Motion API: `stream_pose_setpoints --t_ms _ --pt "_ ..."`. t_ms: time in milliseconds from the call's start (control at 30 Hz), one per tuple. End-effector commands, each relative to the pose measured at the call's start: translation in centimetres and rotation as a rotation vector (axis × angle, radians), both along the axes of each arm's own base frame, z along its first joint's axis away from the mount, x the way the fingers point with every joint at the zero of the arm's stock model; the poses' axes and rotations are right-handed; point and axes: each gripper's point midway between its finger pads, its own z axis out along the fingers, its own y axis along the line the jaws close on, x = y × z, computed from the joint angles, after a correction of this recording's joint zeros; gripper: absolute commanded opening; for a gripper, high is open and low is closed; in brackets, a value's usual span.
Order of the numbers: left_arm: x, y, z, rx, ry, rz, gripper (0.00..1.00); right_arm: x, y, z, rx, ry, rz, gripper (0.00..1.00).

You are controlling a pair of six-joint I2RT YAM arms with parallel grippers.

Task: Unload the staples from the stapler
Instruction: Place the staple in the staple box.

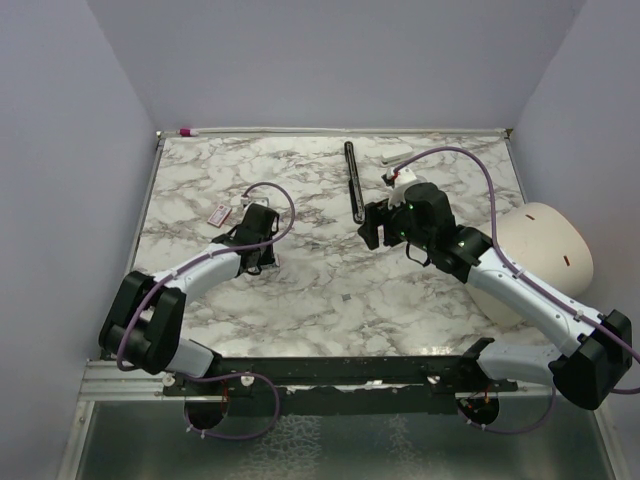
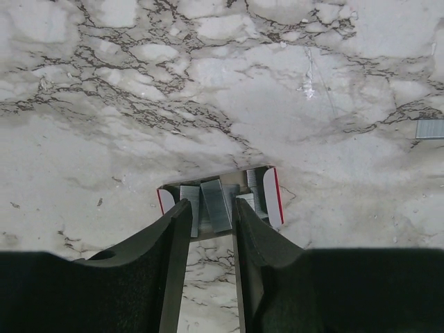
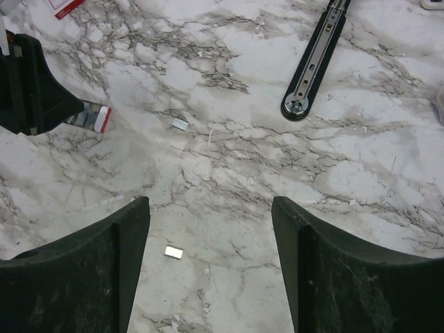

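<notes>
1. Two arms are reaching out over the marble tabletop (image 1: 330, 300), the left one stretching toward its left-centre and the right one bending in from the right side.
2. Down low, the left end effector (image 2: 211, 216) is hovering over a small open box of staples, with its dark fingers (image 2: 173, 239) straddling the middle of it.
3. That box is lying flat on the tabletop with its inside facing up. Its red-and-white ends are showing on either side of the fingers.
4. Several grey staples (image 2: 216, 201) are sitting inside it as short strips, lying askew against one another.
5. The left jaws are standing only narrowly apart, with one strip between the tips. From here I cannot tell whether they are pinching it or merely framing it.
6. The right end effector (image 3: 210, 208) is hanging wide open above the marble, gripping nothing, well apart from the staple box.
7. One loose staple strip (image 3: 173, 252) is lying on the tabletop below the gap between the right fingers, and another (image 3: 180, 124) is lying farther on, near the staple box.
8. A long black stapler (image 1: 352, 180) is lying beyond the right end effector, near a small white block (image 1: 395, 155) at the far edge.
9. A small red-and-white piece (image 1: 218, 214) is lying just beyond the left arm's wrist, and a beige dome (image 1: 545, 255) is sitting at the right edge.
</notes>
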Motion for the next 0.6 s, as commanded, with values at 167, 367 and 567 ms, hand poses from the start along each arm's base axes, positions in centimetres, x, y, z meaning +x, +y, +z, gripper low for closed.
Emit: stream_pose_setpoints --t_ms 167,367,567 --pt "0.4 -0.6 1.4 -0.028 -0.022 0.003 0.33 -0.2 0.2 0.4 0.035 -0.008 0.01 0.71" --pt "0.2 -1.2 1.9 -0.061 -0.018 -0.015 0.37 -0.3 0.3 0.1 0.03 0.0 0.017 0.71" --pt "-0.4 -1.5 3.0 -0.114 0.006 -0.016 0.51 -1.3 2.9 -1.0 0.104 0.075 0.125 0.71"
